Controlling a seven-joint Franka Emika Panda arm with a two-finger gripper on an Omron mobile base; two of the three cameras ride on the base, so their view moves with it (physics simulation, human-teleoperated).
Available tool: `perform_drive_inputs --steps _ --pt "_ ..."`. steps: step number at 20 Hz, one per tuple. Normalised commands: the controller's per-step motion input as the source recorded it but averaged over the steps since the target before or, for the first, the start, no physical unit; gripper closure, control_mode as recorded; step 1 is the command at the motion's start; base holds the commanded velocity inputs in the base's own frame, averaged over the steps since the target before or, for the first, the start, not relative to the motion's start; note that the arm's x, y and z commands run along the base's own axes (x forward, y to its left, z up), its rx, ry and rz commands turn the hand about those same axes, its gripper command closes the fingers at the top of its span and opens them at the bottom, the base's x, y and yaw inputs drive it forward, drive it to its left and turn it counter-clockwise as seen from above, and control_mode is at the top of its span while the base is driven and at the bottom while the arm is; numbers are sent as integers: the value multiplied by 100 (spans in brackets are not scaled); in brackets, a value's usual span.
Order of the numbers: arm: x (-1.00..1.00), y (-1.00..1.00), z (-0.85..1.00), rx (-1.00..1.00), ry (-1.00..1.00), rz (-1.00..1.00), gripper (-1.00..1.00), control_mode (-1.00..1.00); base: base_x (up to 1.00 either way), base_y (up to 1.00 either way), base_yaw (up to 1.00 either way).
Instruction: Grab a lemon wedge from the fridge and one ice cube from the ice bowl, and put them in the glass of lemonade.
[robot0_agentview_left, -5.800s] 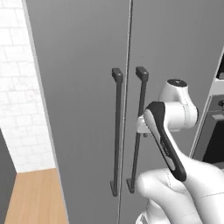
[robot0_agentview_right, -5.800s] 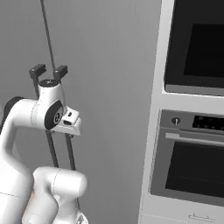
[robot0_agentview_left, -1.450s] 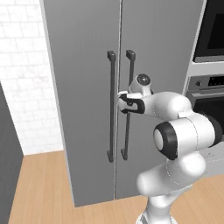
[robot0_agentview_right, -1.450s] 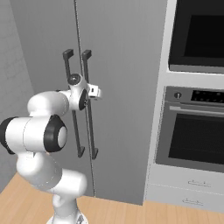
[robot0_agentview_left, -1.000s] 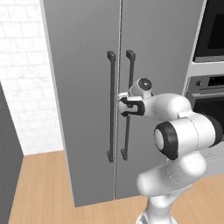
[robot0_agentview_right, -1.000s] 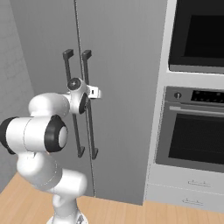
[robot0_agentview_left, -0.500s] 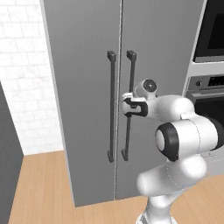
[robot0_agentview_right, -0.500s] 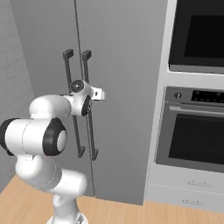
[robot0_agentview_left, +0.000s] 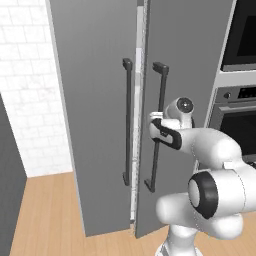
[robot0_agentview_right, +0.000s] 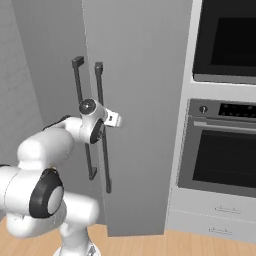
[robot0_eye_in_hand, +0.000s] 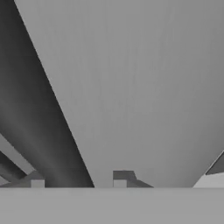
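The fridge (robot0_agentview_left: 95, 100) is a tall grey two-door cabinet, seen too in the right base view (robot0_agentview_right: 145, 100). Its right door stands a crack ajar, with a thin pale gap at the top. My gripper (robot0_agentview_left: 156, 121) is shut on that door's dark vertical handle (robot0_agentview_left: 160, 95) at mid-height, also visible from the right (robot0_agentview_right: 102, 121). In the hand view the handle (robot0_eye_in_hand: 39, 109) runs as a dark diagonal bar between my fingertips (robot0_eye_in_hand: 37, 181), with the grey door face behind it. The lemon wedge, the ice bowl and the glass of lemonade are out of view.
A stacked wall oven (robot0_agentview_right: 220, 150) with black glass fronts stands right of the fridge, with pale drawers (robot0_agentview_right: 215, 215) below it. A white brick wall (robot0_agentview_left: 25, 100) and a dark panel (robot0_agentview_left: 7, 190) lie to the left. The floor (robot0_agentview_left: 50, 210) is light wood.
The right fridge door has swung outward a little, opening a narrow gap beside the left door. My gripper has come back with the handle.
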Motion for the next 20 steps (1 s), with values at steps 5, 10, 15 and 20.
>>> perform_drive_inputs --steps 5,10,15,20 --pt "-70 -100 18 15 9 -10 100 -100 0 0 0" --pt "-77 -100 4 16 12 -9 100 -100 0 0 0" --pt "-81 -100 0 18 11 -11 100 -100 0 0 0" --pt "-76 -97 -3 17 5 -25 -100 -100 0 0 0"
